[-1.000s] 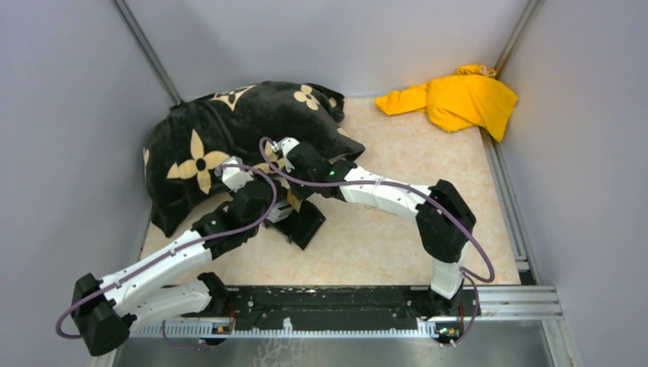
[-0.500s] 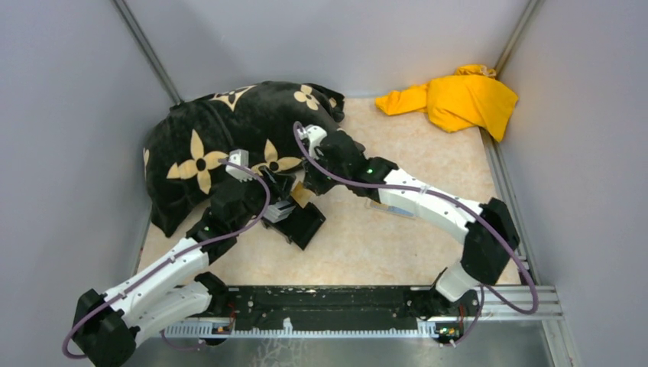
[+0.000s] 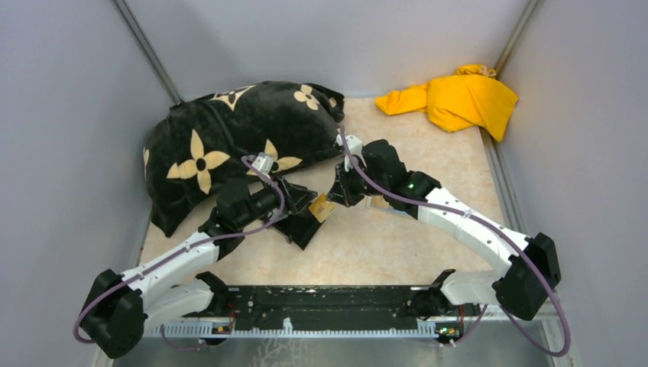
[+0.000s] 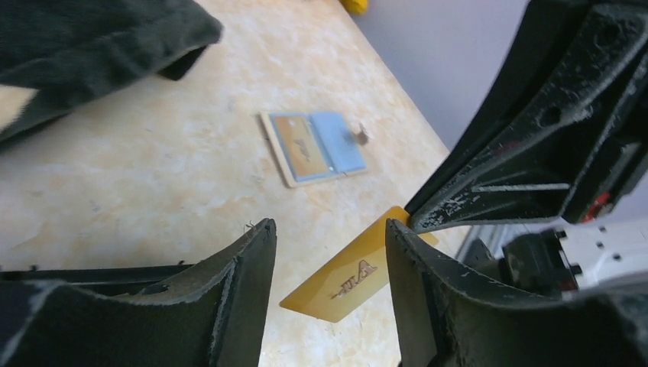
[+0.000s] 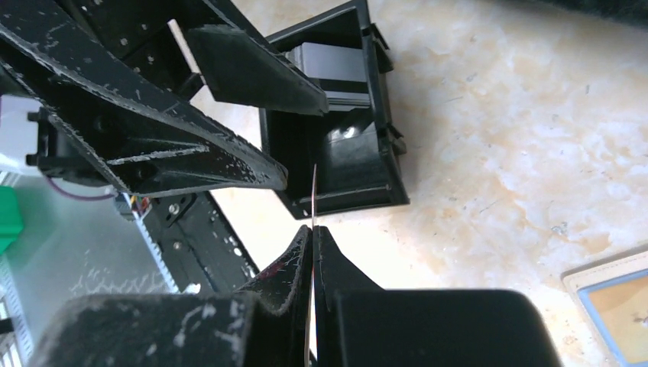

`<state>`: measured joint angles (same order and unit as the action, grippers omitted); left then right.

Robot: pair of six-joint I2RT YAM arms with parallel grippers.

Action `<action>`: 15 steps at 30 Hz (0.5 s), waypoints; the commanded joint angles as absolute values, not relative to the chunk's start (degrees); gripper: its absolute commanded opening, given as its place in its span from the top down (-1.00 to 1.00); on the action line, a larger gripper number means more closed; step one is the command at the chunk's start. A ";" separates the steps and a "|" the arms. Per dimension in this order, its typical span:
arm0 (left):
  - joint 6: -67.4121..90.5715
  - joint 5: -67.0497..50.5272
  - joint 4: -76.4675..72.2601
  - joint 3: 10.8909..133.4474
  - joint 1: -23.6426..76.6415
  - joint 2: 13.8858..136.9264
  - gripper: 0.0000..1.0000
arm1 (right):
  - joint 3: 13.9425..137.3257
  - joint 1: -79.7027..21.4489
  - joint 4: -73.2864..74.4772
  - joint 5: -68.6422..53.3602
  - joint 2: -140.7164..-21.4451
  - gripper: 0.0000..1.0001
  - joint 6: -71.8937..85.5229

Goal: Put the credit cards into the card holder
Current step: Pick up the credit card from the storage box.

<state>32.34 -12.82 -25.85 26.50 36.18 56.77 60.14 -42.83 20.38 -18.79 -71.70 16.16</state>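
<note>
Right claw [image 5: 313, 229] pinched shut on one end of the gold card [image 4: 348, 279], card held in the air; left claw [image 4: 330, 229] gapes wide around its free end, not gripping. I judge the card light, stiff and slick: pinch the flat faces near an edge. Card holder [image 4: 313, 147] lies open on the table [image 4: 153, 168] beyond.

The card holder [image 5: 611, 306] is cut by the frame corner; from above, the right arm [image 3: 458, 218] seems to hide it.
</note>
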 commanded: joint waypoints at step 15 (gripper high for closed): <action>28.79 -34.43 -33.89 25.08 34.28 61.50 -0.04 | 58.10 -40.00 19.11 -26.13 -67.72 1.00 18.29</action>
<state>29.93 -29.95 -31.29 25.98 34.79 60.73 57.74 -41.36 21.02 -23.75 -69.58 17.80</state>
